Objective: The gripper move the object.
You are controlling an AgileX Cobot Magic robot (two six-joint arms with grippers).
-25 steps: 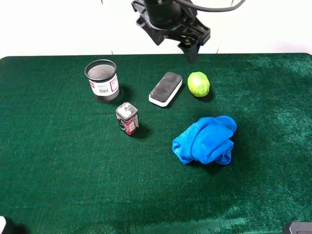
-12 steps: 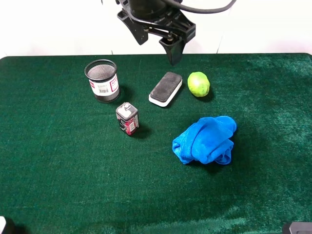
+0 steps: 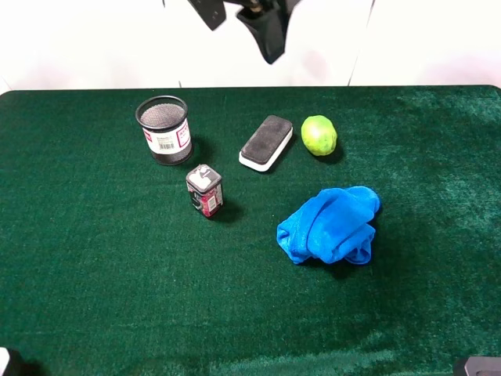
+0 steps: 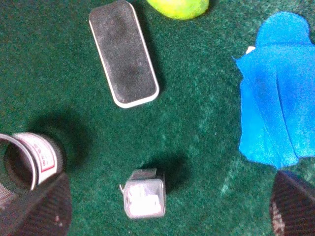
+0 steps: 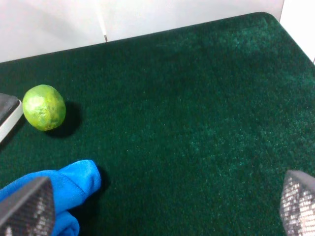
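On the green felt table [image 3: 94,274] lie a black-topped white eraser block [image 3: 266,142], a green lime [image 3: 318,135], a small red-and-grey can [image 3: 204,190], a black mesh cup [image 3: 164,129] and a crumpled blue cloth [image 3: 329,225]. My left gripper [image 3: 239,19] hangs open and empty high above the table's back edge, apart from everything. Its wrist view looks down on the eraser block [image 4: 123,51], can [image 4: 144,196], cup [image 4: 24,162] and cloth [image 4: 278,98]. My right gripper [image 5: 162,204] is open and empty, high at the front right, with the lime [image 5: 44,107] ahead of it.
The table's back edge meets a white wall [image 3: 430,39]. The right half of the felt [image 5: 197,123] holds only the cloth [image 5: 54,196] and the lime. A dark part of the right arm [image 3: 477,366] shows at the front right corner.
My left gripper has risen and shifted left, from just behind the lime and eraser block to the top edge of the view. The objects have not moved.
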